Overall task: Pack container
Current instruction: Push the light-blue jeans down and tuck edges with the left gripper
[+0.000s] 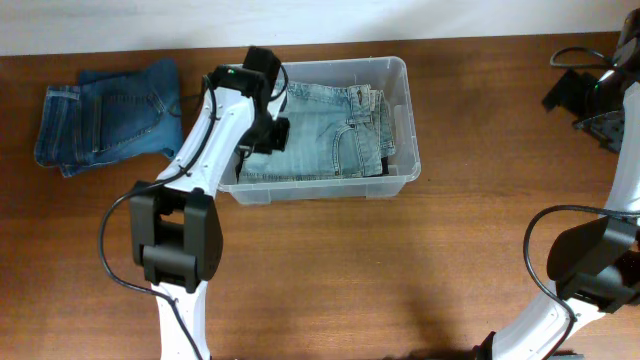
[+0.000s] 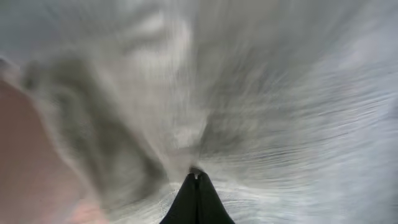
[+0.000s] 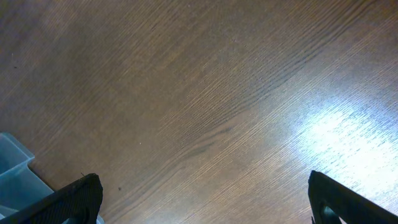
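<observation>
While the left gripper (image 2: 196,182), jaws closed together, touches the jeans (image 1: 335,135) at the container's (image 1: 404,112) 9 o'clock, the right gripper (image 3: 202,182) gapes wide, empty, at the table's (image 1: 400,270) 2 o'clock.

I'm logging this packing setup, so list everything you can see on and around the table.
container: one, clear plastic, upper middle of the table.
light jeans: one folded pair, pale blue, inside the container.
dark jeans: one folded pair, dark blue, on the table left of the container.
table: one, brown wood, under everything.
left gripper: one, black, shut on the light jeans.
right gripper: one, black, open, over bare wood to the container's right.
</observation>
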{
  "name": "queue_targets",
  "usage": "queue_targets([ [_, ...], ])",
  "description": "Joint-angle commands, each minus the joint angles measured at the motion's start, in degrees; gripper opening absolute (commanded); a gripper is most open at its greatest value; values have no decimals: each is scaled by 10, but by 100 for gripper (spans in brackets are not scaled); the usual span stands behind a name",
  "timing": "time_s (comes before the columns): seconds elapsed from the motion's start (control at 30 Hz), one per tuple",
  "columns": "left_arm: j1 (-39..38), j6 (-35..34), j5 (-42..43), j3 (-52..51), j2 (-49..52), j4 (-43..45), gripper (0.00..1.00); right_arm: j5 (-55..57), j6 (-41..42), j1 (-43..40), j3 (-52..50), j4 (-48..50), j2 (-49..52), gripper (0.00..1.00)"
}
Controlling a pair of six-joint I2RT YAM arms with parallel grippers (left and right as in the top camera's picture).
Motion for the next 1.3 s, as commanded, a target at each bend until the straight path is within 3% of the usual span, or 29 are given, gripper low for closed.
queue_targets([
  [0.0, -14, -5, 7, 59, -16, 5, 1, -1, 1, 1, -3, 0, 3, 98],
  [0.6, -70, -23, 7, 21, 74, 32, 1, -1, 1, 1, -3, 0, 3, 99],
  [0.93, -85, -20, 7, 192, 72, 45, 1, -1, 1, 1, -3, 0, 3, 98],
  [1.27, -115, -21, 7, 196, 120, 109, 1, -1, 1, 1, -3, 0, 3, 99],
])
